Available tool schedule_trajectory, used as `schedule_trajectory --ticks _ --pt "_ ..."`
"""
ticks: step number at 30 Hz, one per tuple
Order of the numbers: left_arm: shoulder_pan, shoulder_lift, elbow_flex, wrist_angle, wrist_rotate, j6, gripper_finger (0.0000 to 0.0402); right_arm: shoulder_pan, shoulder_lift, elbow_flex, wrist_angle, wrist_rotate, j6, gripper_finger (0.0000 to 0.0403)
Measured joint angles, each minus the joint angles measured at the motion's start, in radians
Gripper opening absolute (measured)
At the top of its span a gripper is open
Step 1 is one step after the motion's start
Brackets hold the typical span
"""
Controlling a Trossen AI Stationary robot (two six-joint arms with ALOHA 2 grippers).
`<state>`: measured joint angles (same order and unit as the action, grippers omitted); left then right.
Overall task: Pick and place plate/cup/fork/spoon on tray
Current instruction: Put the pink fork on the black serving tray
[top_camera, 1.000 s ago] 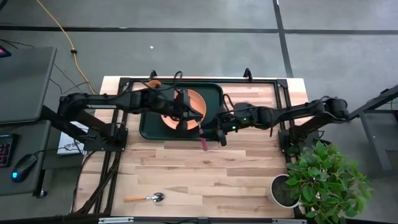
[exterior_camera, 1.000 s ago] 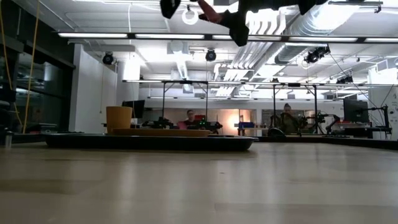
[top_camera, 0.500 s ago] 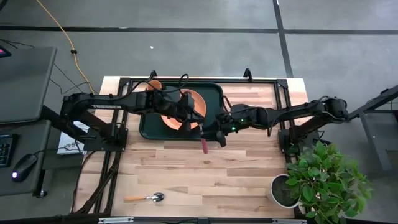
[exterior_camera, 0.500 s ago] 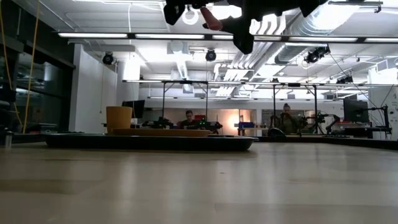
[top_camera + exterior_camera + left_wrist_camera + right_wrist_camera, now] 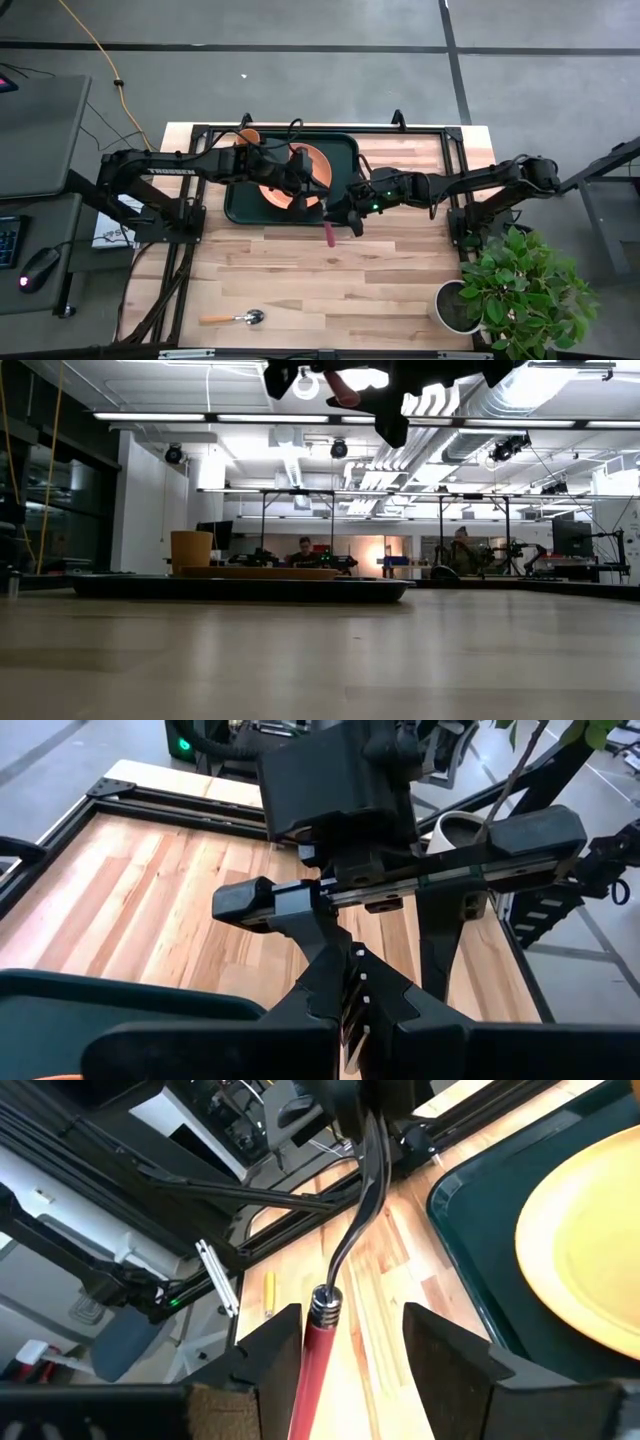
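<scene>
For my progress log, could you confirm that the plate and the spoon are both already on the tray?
Only the plate is on the tray. The high view shows the spoon lying on the bare wooden table, near its front edge and well apart from the tray.

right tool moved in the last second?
Yes. In the low view the right tool, still part open around the fork's handle, came down slightly.

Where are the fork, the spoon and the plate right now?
fork (image 5: pixel 322 1342), right wrist view, on its pink handle.
spoon (image 5: pixel 253 317), high view, on its metal bowl.
plate (image 5: pixel 317 168), high view, on its exposed orange rim.
</scene>
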<state>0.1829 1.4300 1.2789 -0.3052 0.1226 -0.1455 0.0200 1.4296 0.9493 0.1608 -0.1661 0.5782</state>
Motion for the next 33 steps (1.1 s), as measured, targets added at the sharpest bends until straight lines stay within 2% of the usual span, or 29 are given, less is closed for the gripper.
schedule_trajectory --ticks 8,25,33 --pt "0.000 0.000 0.000 0.016 -0.003 0.007 0.0000 0.000 0.000 0.000 -0.011 0.028 -0.003 0.0156" --pt "0.000 0.000 0.000 0.014 -0.033 0.002 0.0000 0.000 0.000 0.000 -0.006 0.035 0.001 0.0015" --pt "-0.001 0.000 0.000 0.015 -0.032 0.007 0.0003 -0.001 0.000 0.000 -0.007 -0.014 -0.007 0.0007"
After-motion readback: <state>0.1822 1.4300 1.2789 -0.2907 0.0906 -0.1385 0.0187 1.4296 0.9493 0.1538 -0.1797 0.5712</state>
